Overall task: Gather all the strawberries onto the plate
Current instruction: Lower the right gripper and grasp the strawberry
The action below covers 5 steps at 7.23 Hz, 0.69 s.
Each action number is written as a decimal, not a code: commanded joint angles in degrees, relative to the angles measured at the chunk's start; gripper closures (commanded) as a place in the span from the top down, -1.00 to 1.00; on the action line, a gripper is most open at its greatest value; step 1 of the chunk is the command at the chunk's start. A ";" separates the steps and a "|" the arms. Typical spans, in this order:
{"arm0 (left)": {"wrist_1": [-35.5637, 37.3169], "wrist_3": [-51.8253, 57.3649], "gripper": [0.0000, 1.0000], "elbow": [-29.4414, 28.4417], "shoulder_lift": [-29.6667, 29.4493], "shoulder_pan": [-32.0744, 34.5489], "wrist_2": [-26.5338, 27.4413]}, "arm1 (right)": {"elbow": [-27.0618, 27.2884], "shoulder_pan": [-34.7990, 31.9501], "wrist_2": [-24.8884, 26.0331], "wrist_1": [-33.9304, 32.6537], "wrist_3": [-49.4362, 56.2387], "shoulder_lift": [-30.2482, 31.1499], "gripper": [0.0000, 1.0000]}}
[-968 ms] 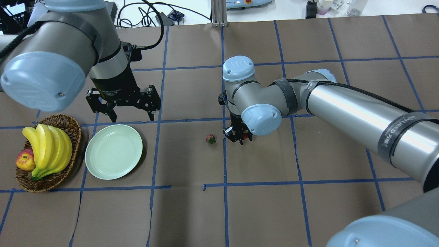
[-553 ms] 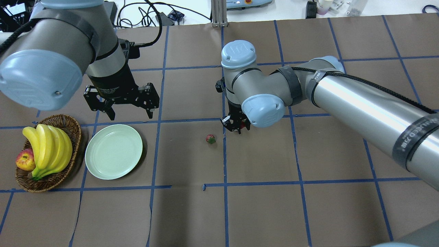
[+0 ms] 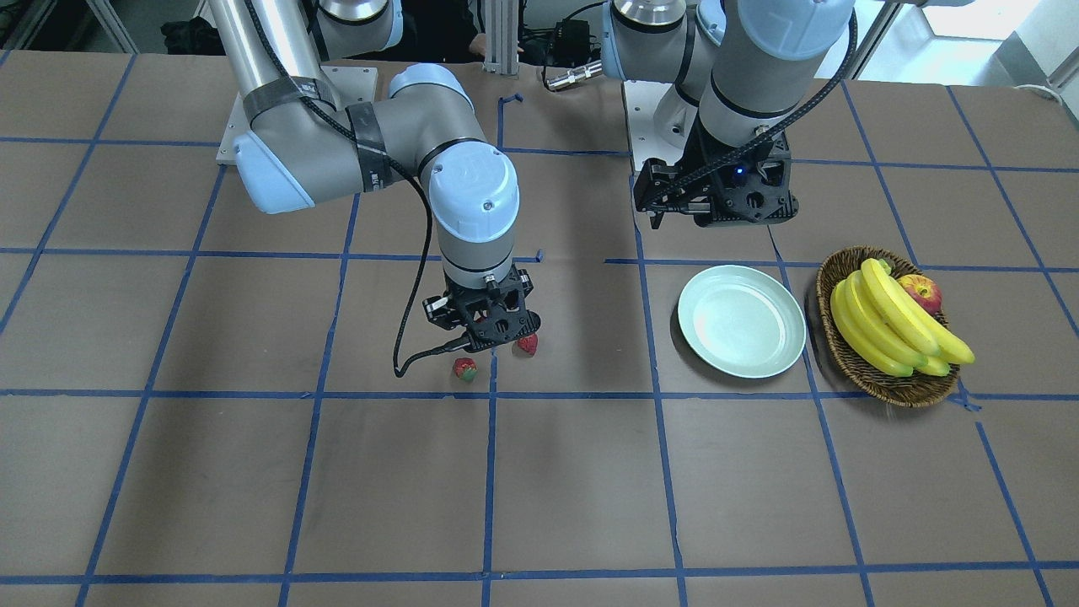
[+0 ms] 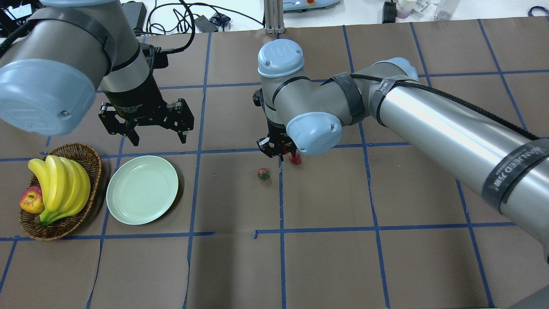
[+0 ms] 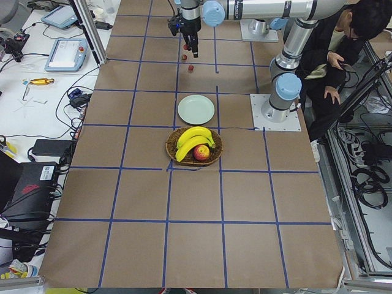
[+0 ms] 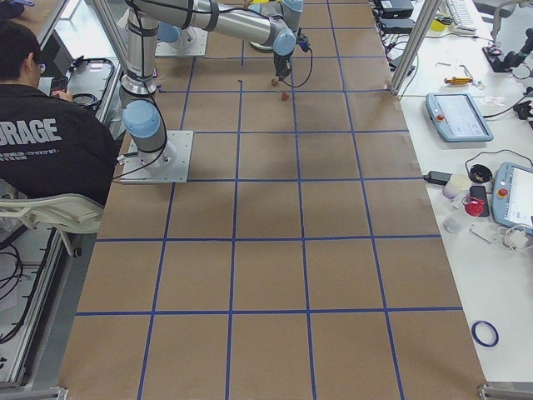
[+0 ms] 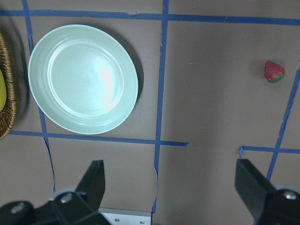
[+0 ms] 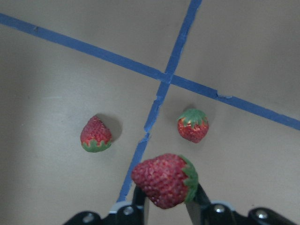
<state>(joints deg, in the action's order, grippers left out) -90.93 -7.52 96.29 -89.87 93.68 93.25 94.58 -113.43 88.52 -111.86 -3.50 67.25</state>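
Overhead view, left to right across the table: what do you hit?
brown woven wicker basket → round pale mint-green plate → small red strawberry left of the blue tape line → small red strawberry right of it

A brown wicker basket (image 4: 55, 234) sits at the left end of the table (image 4: 334, 266) in the overhead view. A bunch of yellow bananas (image 4: 60, 189) lies across it. A red-yellow apple (image 4: 31, 200) is tucked against the bananas on the basket's outer side. Brown paper covers the table, ruled into squares by blue tape (image 4: 282, 257). Black cables (image 4: 171, 13) lie on the white bench beyond the far edge. A teach pendant (image 6: 454, 117) and a blue ring (image 6: 485, 333) rest on a side bench. A person in black (image 6: 50, 142) sits beside the table.
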 commanded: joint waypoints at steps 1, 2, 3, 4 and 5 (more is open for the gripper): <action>-0.04 -0.39 1.00 0.12 0.04 0.10 -0.09 | -0.44 -3.71 -1.15 -0.99 -4.04 -2.03 -1.00; -0.04 -0.48 1.00 0.30 -0.04 0.10 -0.09 | -1.06 -5.03 -1.68 -2.47 -6.06 -3.17 -1.00; 0.05 -0.74 1.00 0.47 -0.05 0.10 -0.09 | -1.67 -6.17 -2.72 -3.36 -7.64 -4.66 -1.00; -0.04 -0.83 1.00 0.56 -0.13 0.27 -0.17 | -1.76 -6.79 -2.82 -3.98 -7.66 -5.63 -1.00; 0.05 -0.83 1.00 0.56 -0.13 0.36 -0.18 | -1.76 -7.24 -4.39 -4.85 -8.09 -6.08 -1.00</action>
<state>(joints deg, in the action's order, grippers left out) -90.93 -8.28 96.79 -89.96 93.91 93.11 92.94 -119.91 85.51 -115.67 -10.96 62.07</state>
